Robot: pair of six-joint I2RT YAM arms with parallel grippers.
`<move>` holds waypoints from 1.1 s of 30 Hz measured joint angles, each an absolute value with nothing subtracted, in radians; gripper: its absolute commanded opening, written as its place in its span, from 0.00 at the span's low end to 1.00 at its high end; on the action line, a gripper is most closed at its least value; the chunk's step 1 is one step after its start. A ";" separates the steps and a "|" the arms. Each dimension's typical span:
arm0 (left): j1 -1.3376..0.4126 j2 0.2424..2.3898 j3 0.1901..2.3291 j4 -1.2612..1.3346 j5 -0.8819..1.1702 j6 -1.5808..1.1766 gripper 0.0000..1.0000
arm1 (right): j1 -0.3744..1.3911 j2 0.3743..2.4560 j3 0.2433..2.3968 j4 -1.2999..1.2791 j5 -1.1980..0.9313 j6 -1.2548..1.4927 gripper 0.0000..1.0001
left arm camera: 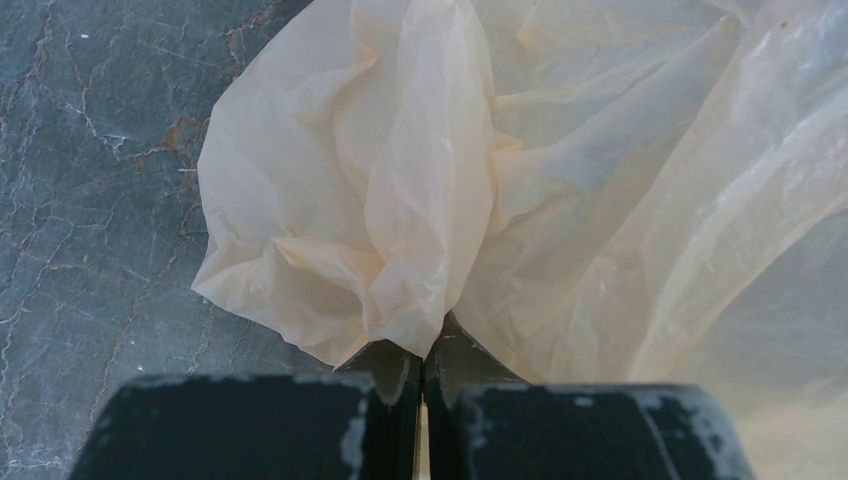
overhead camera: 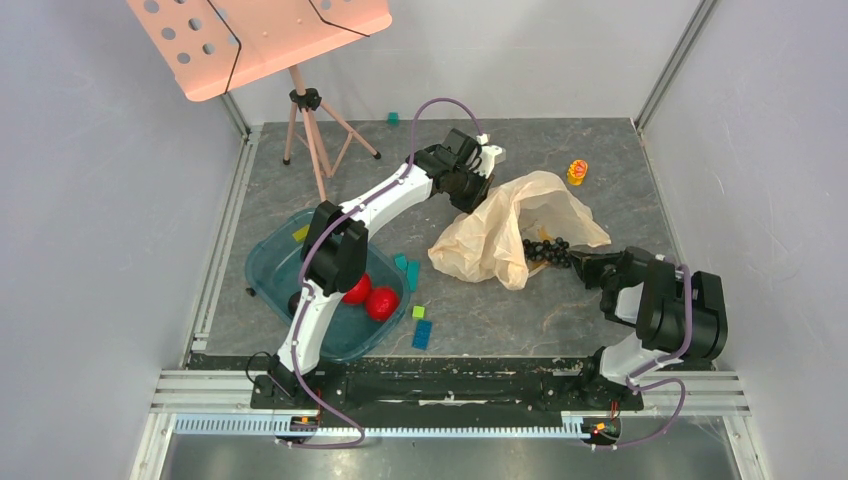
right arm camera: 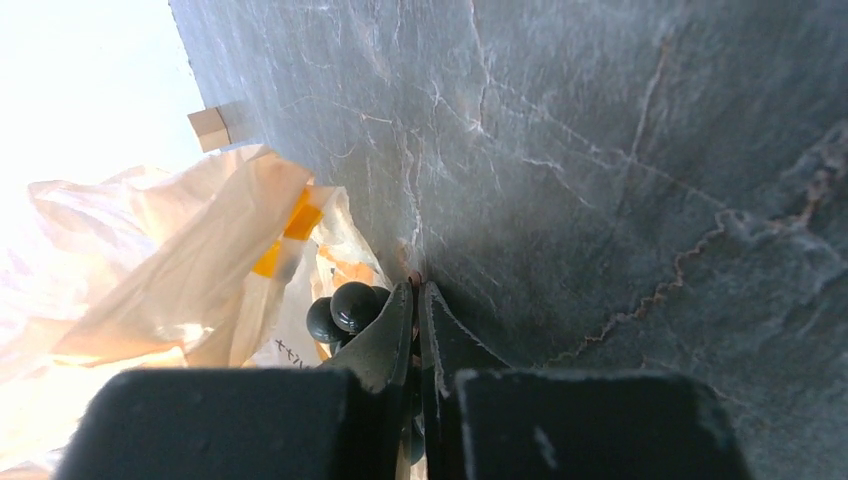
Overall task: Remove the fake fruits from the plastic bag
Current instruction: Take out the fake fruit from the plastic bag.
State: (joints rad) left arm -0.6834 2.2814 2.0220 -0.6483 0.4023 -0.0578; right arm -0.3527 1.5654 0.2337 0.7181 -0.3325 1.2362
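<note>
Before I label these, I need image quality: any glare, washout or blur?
Right wrist: top-left corner blown out, washing out the plastic bag; grapes sharp with glints. Left wrist: evenly lit, bag creases crisp. Top external: even light, soft shadows, sharp.

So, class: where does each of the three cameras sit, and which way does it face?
Top external: above and behind, looking down at the table; left arm, right arm show.
Left wrist: behind the left gripper, shut on the plastic bag.
Right wrist: behind the right gripper, shut, grapes beside it.
All share the bag.
</note>
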 measured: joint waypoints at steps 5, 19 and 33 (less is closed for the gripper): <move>-0.683 2.281 2.021 -0.648 0.402 -0.058 0.02 | -0.350 1.543 0.234 0.705 -0.310 1.205 0.00; -0.687 2.273 1.915 -0.605 0.400 -0.061 0.02 | -0.350 1.033 0.286 0.491 -0.256 1.021 0.00; -0.687 2.222 1.787 -0.543 0.367 -0.133 0.02 | -0.350 0.902 0.645 0.192 -0.494 0.926 0.00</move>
